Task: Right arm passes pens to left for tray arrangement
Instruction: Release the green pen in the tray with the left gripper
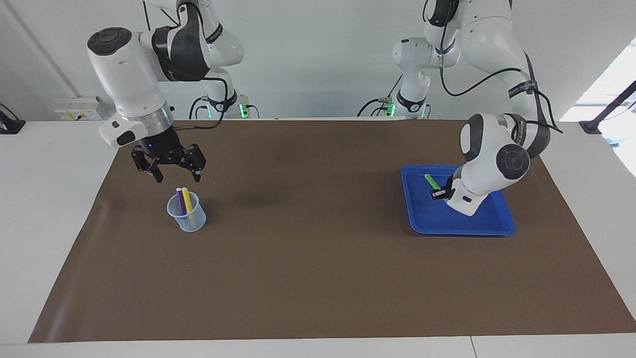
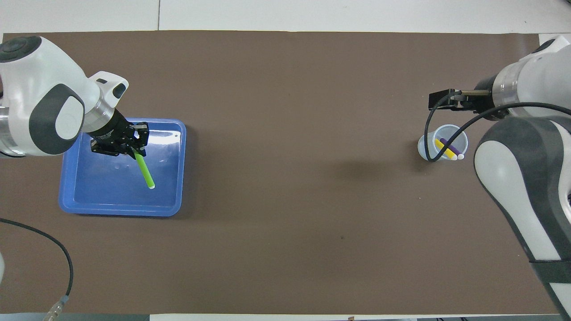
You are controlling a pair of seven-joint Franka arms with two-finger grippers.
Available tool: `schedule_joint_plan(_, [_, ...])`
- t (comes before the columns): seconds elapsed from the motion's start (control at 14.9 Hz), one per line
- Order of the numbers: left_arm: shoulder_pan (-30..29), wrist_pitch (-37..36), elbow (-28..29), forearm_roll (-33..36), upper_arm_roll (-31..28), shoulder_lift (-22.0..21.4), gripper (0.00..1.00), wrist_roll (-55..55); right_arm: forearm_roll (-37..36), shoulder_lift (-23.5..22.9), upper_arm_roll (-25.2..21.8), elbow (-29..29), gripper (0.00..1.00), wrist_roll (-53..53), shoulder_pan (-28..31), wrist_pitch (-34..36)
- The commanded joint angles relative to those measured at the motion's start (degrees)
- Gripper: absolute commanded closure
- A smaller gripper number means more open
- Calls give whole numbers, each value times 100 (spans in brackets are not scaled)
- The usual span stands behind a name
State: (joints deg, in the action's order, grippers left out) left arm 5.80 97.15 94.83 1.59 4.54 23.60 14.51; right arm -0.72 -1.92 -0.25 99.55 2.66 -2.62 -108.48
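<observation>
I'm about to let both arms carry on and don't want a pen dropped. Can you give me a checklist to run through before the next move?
1. Left gripper shut on green pen: ok.
2. Green pen over the tray: ok.
3. Pen resting on the tray floor before release: cannot tell.
4. Right gripper open, holding nothing: ok.
5. Right gripper over the cup: ok.
6. Purple pen and yellow pen standing in the cup: ok.
</observation>
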Motion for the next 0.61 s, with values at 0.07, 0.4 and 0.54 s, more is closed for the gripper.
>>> schedule_joint_plan(0.07, [79,-118,-167,350,3,232,100,-361,-306,103,8,-401,0,-152,69,810])
schedule_joint_plan(0.4, [62,356,184,298,3,189,100,-361,-183,323,16,-17,0,-108,104,786])
schedule_joint_plan(0.54, [35,463,281,289,3,153,100,-370,-166,473,-1,501,0,-151,130,330])
